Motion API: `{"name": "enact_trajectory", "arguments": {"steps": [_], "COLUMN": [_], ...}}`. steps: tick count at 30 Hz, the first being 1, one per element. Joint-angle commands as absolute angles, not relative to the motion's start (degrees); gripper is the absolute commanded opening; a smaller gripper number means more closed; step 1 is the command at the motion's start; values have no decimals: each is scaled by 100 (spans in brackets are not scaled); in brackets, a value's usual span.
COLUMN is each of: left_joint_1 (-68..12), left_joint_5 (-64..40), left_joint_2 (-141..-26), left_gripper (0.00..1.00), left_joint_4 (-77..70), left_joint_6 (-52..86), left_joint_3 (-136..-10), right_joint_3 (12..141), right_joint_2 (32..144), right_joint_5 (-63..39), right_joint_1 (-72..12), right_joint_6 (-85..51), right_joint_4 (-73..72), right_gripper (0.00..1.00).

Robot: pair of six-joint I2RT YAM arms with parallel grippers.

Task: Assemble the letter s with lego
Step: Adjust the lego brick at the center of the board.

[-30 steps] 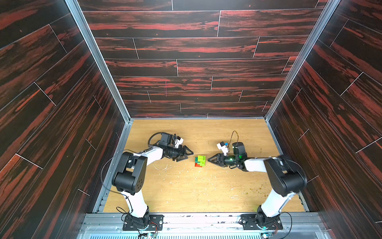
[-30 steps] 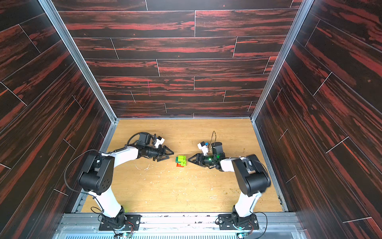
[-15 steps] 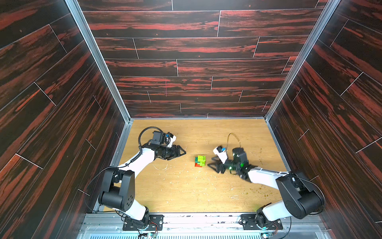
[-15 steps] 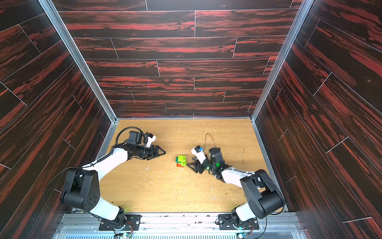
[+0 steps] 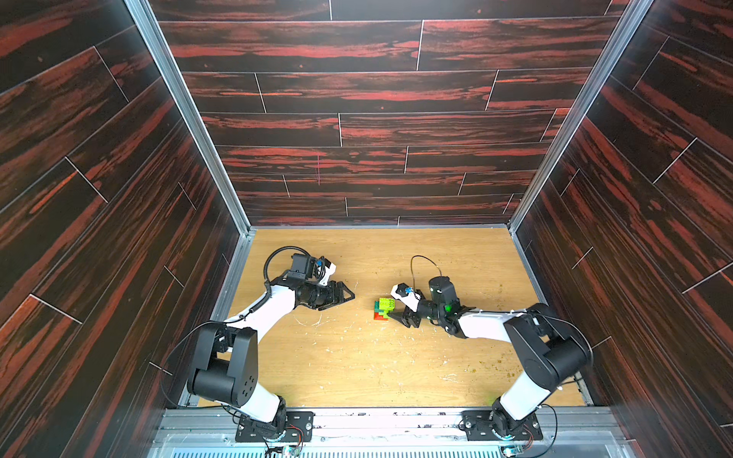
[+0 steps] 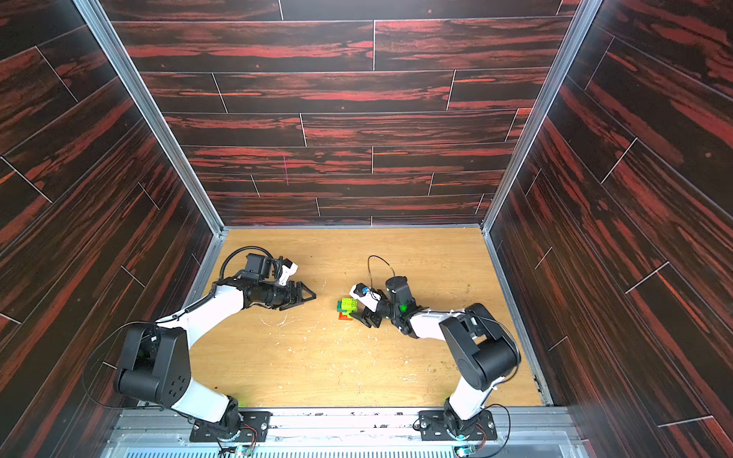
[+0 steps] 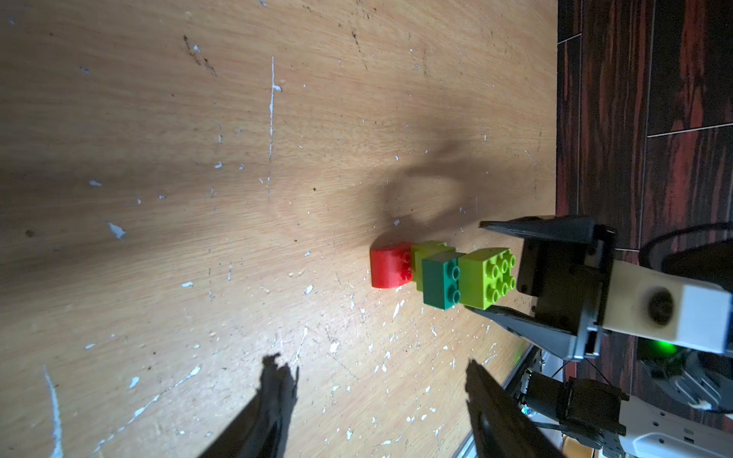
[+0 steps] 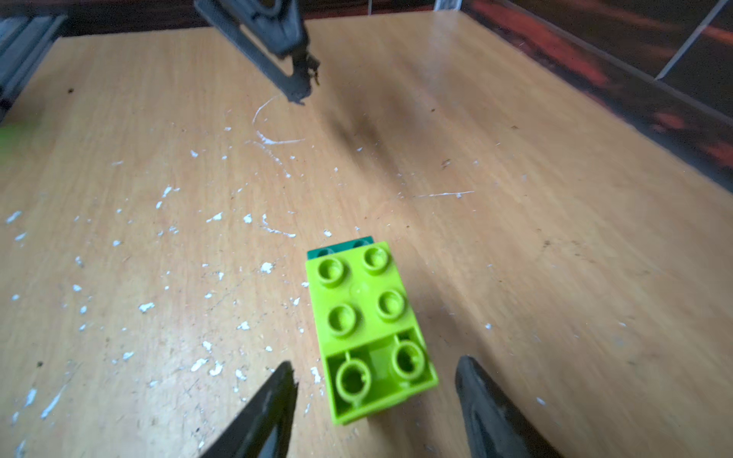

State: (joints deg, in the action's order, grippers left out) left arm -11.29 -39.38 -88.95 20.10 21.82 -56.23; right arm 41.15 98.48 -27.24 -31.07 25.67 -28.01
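Note:
The lego figure, the letter s [image 5: 382, 309] [image 6: 346, 308], stands upright mid-table. In the left wrist view it runs from a red brick [image 7: 390, 265] through lime [image 7: 428, 253] and dark green [image 7: 440, 283] to a studded lime end brick [image 7: 486, 277] [image 8: 365, 309]. My right gripper [image 8: 375, 370] [image 7: 478, 267] [image 5: 392, 307] is open. Its fingers straddle the lime end brick, with a gap on each side in the right wrist view. My left gripper [image 7: 375, 365] [image 5: 349, 295] [image 6: 311, 295] is open and empty, a short way left of the figure.
The wooden table [image 5: 357, 365] is scuffed with white marks. Dark red-streaked walls [image 5: 357, 131] close it in at the left, back and right. A metal rail [image 5: 377, 420] with both arm bases runs along the front edge.
My right gripper has moved in toward the figure, and its fingers now stand on either side of the lime end brick. My left gripper has drawn back a little to the left.

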Motion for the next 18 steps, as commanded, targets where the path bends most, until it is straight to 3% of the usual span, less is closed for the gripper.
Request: {"name": "enact_trajectory", "arguments": {"steps": [1, 10, 18], "left_joint_1": [-1099, -1099, -1100], "left_joint_5": [-4052, -4065, -4106], "left_joint_2": [-8756, -8814, -8886], "left_gripper": [71, 71, 71], "left_joint_4": [2171, 2224, 2250], "left_joint_6": [2074, 2057, 2048], "left_joint_3": [-5632, -5642, -5661], "right_joint_3": [4416, 4811, 5081], "right_joint_2": [10206, 10641, 10894], "right_joint_5": [-3065, -3145, -3441], "right_joint_1": [-3111, -3161, -3173], "right_joint_6": [2806, 2810, 2708], "right_joint_4": [-2258, -1962, -1707], "right_gripper": [67, 60, 40]}}
